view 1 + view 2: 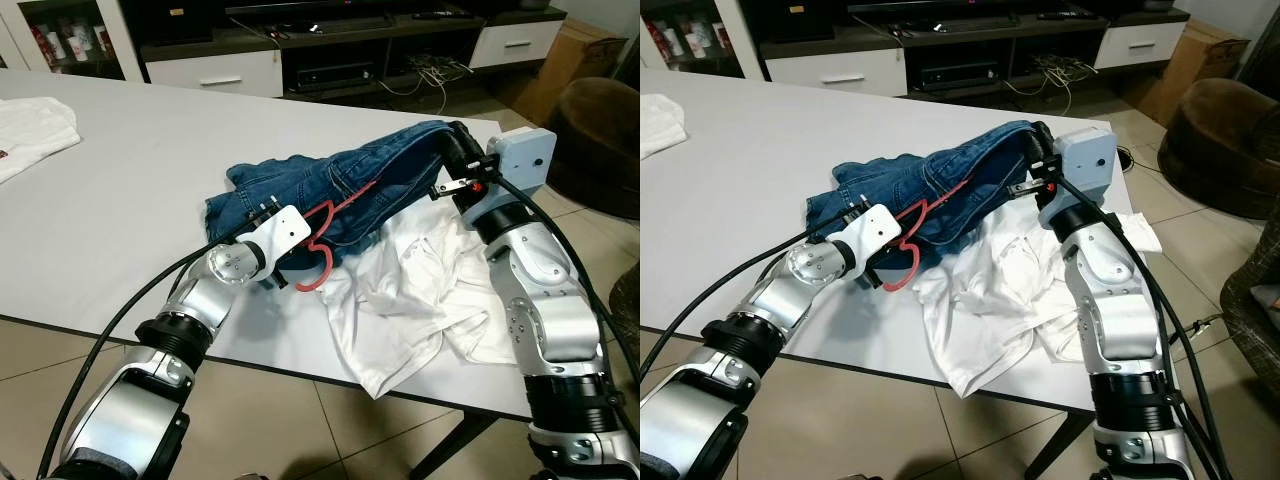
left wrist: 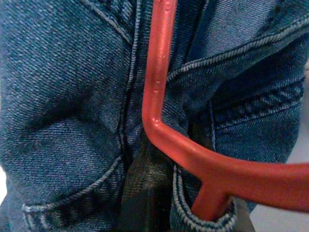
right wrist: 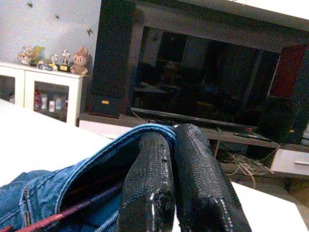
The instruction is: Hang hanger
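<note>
White tabletop point(image 1: 120, 200) fills the space in front of you, its near edge running above a tiled floor. Nearest that edge lies a crumpled white shirt point(image 1: 410, 300), partly hanging over it. Your left gripper point(image 1: 285, 262) is at the near end of the blue jeans point(image 1: 330, 190), which rest beside and partly on the shirt. The red hanger point(image 1: 325, 240) is threaded into the jeans: its hook pokes out by the left gripper, and its bar runs inside the denim. From the left wrist view you see the hanger's point(image 2: 159, 121) bend pressed against the seam, with a black finger point(image 2: 145, 193) behind it; whether those jaws are clenched on it you cannot tell. Farther along, your right gripper point(image 1: 458, 140) has its jaws clamped on the lifted waistband of the jeans, fingers point(image 3: 149, 193) pinched together over the denim edge. Beyond the tabletop stands a low TV cabinet point(image 1: 330, 50) with white drawers.
</note>
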Robot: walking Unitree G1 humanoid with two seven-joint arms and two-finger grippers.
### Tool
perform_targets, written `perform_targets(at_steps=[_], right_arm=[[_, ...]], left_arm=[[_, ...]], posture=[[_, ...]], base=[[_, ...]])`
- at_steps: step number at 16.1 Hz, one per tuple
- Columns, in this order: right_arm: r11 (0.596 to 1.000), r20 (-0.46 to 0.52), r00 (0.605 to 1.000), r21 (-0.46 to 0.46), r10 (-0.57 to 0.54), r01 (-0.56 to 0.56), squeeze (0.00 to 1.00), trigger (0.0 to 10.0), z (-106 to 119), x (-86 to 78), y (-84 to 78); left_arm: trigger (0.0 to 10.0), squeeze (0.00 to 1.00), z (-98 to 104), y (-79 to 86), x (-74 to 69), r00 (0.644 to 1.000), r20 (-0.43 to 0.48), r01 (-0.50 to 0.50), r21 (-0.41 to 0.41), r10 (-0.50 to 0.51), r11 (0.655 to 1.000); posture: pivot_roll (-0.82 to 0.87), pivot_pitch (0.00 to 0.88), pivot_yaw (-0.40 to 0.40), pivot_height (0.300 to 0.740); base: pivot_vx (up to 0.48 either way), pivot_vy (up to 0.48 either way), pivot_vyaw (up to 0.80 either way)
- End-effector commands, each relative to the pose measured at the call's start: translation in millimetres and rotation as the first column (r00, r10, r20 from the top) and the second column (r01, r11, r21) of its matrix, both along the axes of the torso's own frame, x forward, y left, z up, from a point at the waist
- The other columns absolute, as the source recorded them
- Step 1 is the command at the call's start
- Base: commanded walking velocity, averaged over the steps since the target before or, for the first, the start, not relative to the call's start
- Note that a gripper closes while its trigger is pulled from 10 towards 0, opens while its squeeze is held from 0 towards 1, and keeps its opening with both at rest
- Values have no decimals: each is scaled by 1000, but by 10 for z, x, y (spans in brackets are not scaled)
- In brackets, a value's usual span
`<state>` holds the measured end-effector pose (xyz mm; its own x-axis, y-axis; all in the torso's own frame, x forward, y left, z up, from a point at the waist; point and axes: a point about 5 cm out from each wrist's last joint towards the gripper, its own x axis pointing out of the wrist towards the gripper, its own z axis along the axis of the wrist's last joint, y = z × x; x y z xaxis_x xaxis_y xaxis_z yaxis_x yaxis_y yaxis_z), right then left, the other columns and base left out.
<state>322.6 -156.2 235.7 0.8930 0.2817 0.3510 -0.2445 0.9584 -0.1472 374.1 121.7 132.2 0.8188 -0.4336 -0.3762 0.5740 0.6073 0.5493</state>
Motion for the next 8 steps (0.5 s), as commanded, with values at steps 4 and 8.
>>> perform_targets(at_steps=[4, 8], right_arm=[[960, -22, 963, -67, 270, -271, 0, 0, 26, -221, 384], [911, -115, 914, -101, 389, -400, 0, 0, -218, -332, 665]], left_arm=[[10000, 0, -23, 52, 58, 994, -53, -99, -28, 97, 995], [10000, 0, 74, -109, 86, 995, -65, -80, -110, 73, 991]], posture=[[1, 45, 10, 740], [10, 43, 13, 740]], base=[[0, 0, 0], [0, 0, 0]])
